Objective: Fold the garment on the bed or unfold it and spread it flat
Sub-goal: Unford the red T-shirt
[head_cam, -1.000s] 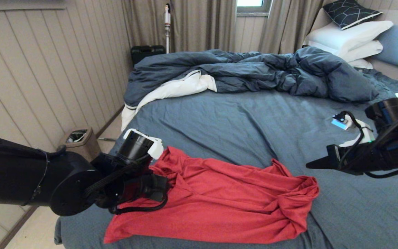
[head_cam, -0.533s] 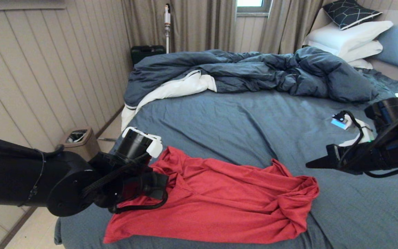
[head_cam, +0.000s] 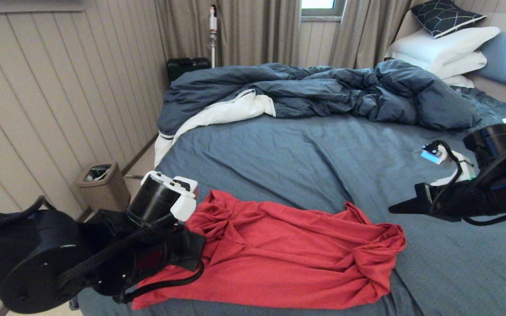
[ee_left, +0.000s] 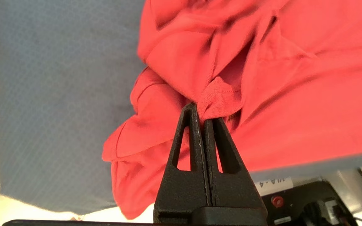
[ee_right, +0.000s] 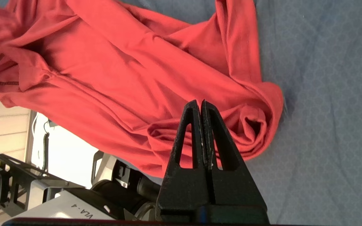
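Note:
The red garment (head_cam: 288,254) lies crumpled along the near edge of the bed (head_cam: 301,153), with no print showing. My left gripper (ee_left: 201,114) is at the garment's left end, shut on a small fold of the red fabric (ee_left: 222,97) pinched between its tips. In the head view that gripper (head_cam: 189,248) is low at the bed's near-left corner, its fingers mostly hidden by the wrist. My right gripper (head_cam: 392,210) hovers shut and empty just right of the garment's bunched right end (ee_right: 256,125), above the sheet.
A rumpled dark blue duvet (head_cam: 323,87) with white lining lies across the far half of the bed, with white pillows (head_cam: 446,48) at the far right. A brown bin (head_cam: 101,182) stands on the floor left of the bed, near the panelled wall.
My left arm has dropped lower and drawn back toward the near-left corner, and the garment's left end has bunched up with it. The right arm has not moved.

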Available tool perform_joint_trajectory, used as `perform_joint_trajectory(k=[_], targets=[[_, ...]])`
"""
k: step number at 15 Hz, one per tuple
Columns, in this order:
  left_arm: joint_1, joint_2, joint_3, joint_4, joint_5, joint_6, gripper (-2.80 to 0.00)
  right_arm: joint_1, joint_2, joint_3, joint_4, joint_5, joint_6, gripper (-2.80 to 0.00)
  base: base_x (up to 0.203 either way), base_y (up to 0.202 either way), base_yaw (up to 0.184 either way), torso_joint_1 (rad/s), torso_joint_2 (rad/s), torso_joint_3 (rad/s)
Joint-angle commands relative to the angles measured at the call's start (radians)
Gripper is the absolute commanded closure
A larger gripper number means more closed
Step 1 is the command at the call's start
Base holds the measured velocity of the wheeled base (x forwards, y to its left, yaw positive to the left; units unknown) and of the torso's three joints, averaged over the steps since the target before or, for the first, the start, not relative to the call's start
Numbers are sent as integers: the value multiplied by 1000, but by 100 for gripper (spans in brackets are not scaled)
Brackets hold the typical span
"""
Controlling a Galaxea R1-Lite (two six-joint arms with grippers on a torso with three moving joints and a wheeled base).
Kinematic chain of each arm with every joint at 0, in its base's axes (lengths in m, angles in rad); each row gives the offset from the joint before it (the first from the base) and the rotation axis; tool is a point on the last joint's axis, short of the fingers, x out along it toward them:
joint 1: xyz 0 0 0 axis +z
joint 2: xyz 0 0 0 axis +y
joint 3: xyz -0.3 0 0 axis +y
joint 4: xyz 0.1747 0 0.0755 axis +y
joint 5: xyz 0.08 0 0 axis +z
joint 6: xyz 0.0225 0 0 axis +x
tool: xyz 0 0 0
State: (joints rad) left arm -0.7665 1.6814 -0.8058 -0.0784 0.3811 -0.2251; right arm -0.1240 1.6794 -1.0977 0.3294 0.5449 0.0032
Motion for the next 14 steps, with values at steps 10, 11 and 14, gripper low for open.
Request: perform_joint_trajectory(k=[10, 11, 14], targets=[[-139, -103, 192, -26, 24, -19, 0, 40, 4, 13, 10, 6, 15, 0, 0, 0, 0, 0, 0, 0], [-139, -90, 191, -59, 28, -19, 0, 86, 5, 19, 12, 7, 30, 0, 0, 0, 0, 0, 0, 0], [-119, -60, 194, -126, 30, -18, 0, 243, 47, -18, 11, 3, 118, 0, 0, 0, 0, 0, 0, 0]])
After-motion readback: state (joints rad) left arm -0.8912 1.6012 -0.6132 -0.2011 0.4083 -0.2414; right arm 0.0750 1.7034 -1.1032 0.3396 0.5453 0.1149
